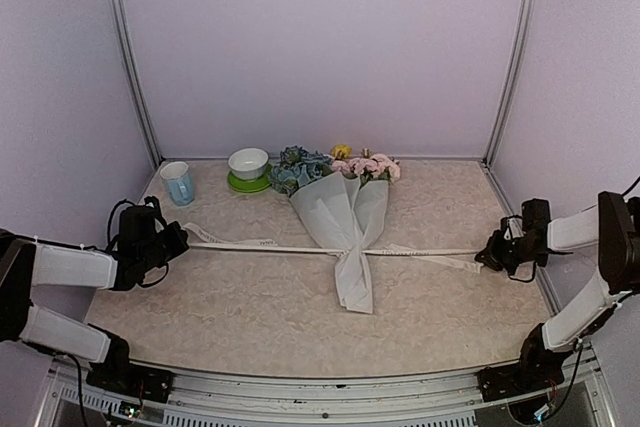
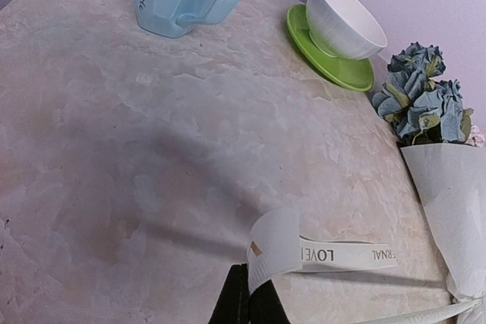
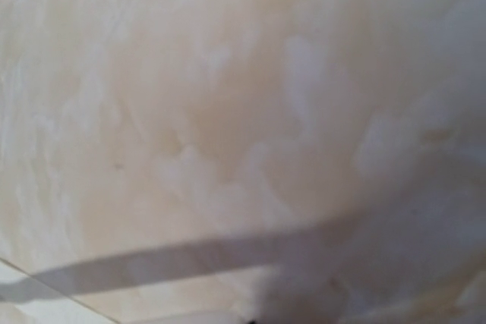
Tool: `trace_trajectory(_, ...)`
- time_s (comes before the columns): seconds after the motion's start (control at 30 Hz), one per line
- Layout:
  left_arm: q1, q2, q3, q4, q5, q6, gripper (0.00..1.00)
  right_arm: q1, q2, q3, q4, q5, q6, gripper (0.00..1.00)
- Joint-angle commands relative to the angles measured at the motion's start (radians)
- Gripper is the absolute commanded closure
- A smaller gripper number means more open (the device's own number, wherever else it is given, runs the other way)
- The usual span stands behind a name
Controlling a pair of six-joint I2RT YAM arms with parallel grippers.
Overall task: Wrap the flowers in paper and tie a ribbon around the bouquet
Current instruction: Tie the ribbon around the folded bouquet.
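A bouquet (image 1: 340,205) lies in the middle of the table (image 1: 250,317). Its blue, pink and yellow flowers (image 1: 335,165) point to the back wall. White paper (image 1: 345,222) is wrapped around them like a cone. The thin end of the cone points to the front.

A long cream ribbon (image 1: 270,248) runs straight across the table from left to right. It crosses the paper where the cone gets narrow.

The left arm (image 1: 70,267) is at the left end of the ribbon. Its jaws are pressed together and pinch the ribbon. A loose bit with dark letters curls just beside them.

The right arm (image 1: 575,230) is at the other end. Its jaws are shut too. They seem to pinch the ribbon, but its own camera is too blurry to be sure.

At the back left stand a blue mug (image 1: 178,183) and a white bowl (image 1: 248,161) on a green plate (image 1: 248,185).
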Motion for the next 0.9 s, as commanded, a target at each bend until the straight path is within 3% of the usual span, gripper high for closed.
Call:
trace_trajectory(0.0,0.065,-0.013,-0.013,-0.003,-0.180,0.004,1.00,-0.095,0.001,-0.003,0.013,0.185,-0.015,1.00)
trace_trajectory(0.27,0.063,-0.006,-0.008,0.002,-0.171,0.014,1.00,-0.128,-0.038,0.000,-0.014,0.162,-0.057,1.00)
trace_trajectory(0.37,0.012,-0.007,0.015,0.015,-0.198,0.071,1.00,0.026,-0.113,0.080,-0.101,0.242,-0.116,1.00)
trace_trajectory(0.47,-0.116,-0.003,0.094,-0.009,-0.244,0.154,1.00,0.180,-0.170,0.184,-0.149,0.264,-0.176,1.00)
trace_trajectory(0.77,-0.371,0.053,0.382,-0.040,0.077,0.374,1.00,0.660,-0.217,0.550,-0.199,0.090,-0.381,1.00)
trace_trajectory(0.87,-0.447,0.070,0.441,-0.057,0.210,0.478,1.00,0.756,-0.233,0.625,-0.155,-0.010,-0.420,1.00)
